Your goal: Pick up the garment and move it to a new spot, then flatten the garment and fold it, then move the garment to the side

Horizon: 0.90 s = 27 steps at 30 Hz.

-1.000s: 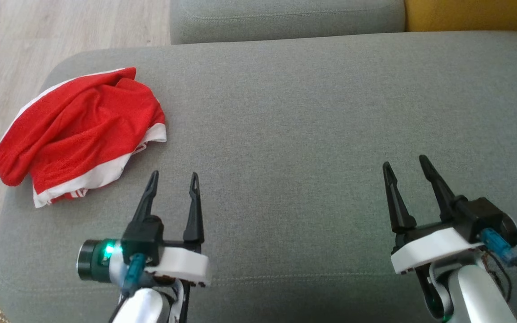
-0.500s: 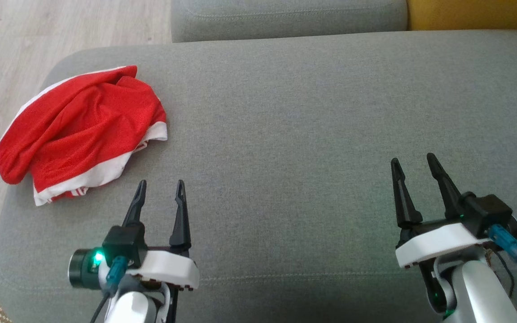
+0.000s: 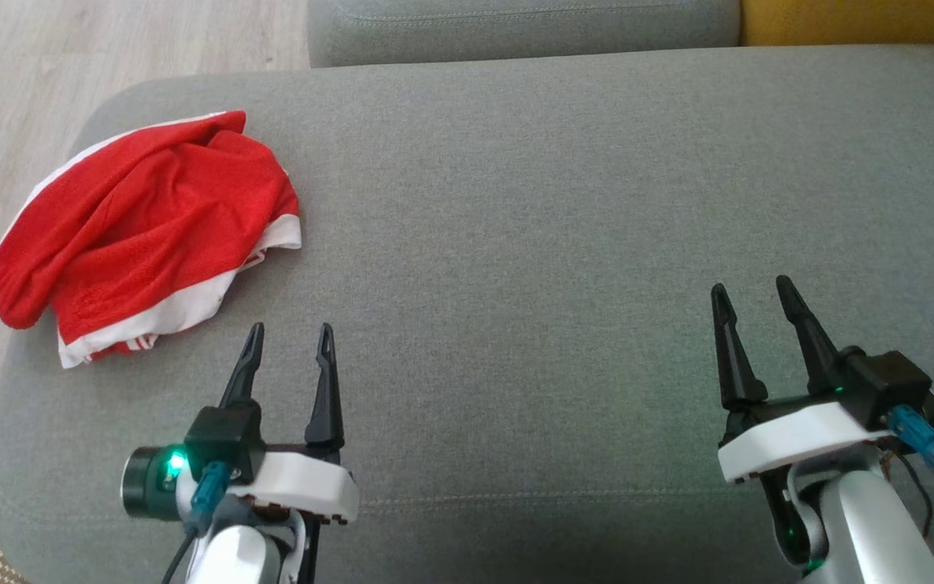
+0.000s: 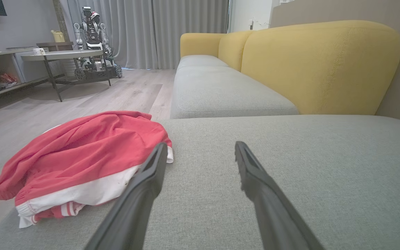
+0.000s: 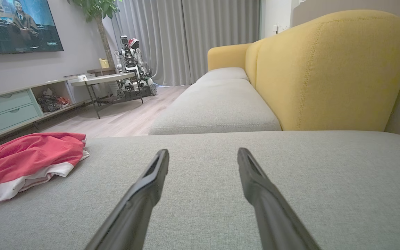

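The garment point(image 3: 143, 235) is a crumpled red piece with white trim, lying bunched at the left end of the grey sofa cushion point(image 3: 564, 211). My left gripper point(image 3: 289, 334) hovers open just below and right of it, with nothing between its fingers. In the left wrist view the garment point(image 4: 82, 156) lies just ahead and to the left of the left gripper point(image 4: 200, 150). Far to the right, my right gripper point(image 3: 751, 290) stands open and empty over bare cushion. From the right wrist, the garment point(image 5: 26, 159) shows at the left edge, well away from the right gripper point(image 5: 201, 155).
The cushion's rounded left edge drops to a pale wood floor point(image 3: 21, 73). A second grey seat point(image 4: 217, 90) and yellow backrests point(image 4: 318, 66) lie beyond. Across the room stand a round table point(image 4: 61, 55), another robot point(image 4: 92, 34) and a low cabinet point(image 5: 9, 107).
My left gripper has drawn back toward me and slightly left; the right gripper shifted a little right. The head view tilted slightly. The garment lies as before.
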{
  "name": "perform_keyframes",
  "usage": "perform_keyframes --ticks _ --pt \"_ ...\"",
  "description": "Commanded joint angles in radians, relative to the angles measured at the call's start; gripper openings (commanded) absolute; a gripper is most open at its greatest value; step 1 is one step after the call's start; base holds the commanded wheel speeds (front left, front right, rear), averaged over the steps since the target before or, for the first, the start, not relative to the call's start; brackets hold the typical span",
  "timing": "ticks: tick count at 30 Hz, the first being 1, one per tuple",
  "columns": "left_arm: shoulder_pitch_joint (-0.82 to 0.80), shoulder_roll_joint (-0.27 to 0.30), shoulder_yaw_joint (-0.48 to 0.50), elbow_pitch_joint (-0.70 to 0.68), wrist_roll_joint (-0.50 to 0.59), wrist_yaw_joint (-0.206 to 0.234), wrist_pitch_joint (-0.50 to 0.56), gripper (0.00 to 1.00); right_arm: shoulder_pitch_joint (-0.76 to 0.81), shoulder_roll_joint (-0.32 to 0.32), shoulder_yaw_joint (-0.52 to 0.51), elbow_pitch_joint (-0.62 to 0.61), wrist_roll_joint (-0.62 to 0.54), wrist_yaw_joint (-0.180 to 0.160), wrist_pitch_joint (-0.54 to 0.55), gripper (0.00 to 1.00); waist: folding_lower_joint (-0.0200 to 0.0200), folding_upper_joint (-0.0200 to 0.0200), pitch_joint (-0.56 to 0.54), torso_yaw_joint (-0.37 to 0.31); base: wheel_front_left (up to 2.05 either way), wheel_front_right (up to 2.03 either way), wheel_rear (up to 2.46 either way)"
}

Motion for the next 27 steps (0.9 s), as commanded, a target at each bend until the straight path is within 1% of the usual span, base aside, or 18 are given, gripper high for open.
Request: perform_keyframes --ticks 1,18,22,27 --pt "-0.04 -0.002 0.034 -0.031 -0.006 0.002 -0.012 1.0 -0.047 0.0 0.018 -0.033 0.005 0.0 -0.009 1.0 0.0 0.0 -0.001 0.0 0.0 0.0 0.0" --pt "-0.043 -0.003 0.026 -0.027 -0.011 0.006 -0.012 1.0 -0.05 0.0 0.018 -0.021 0.012 0.0 -0.009 1.0 0.0 0.0 -0.005 0.004 0.0 0.0 0.0" --pt "-0.044 -0.003 0.023 -0.027 -0.013 0.005 -0.012 1.0 -0.044 0.0 0.024 -0.026 0.017 0.0 -0.009 1.0 0.0 0.0 -0.009 0.029 0.0 0.0 0.0" --pt "-0.037 -0.003 0.026 -0.031 -0.013 0.009 -0.012 1.0 -0.032 0.0 0.048 -0.029 0.023 0.0 -0.009 1.0 0.0 0.0 -0.016 0.089 0.0 0.0 0.0"
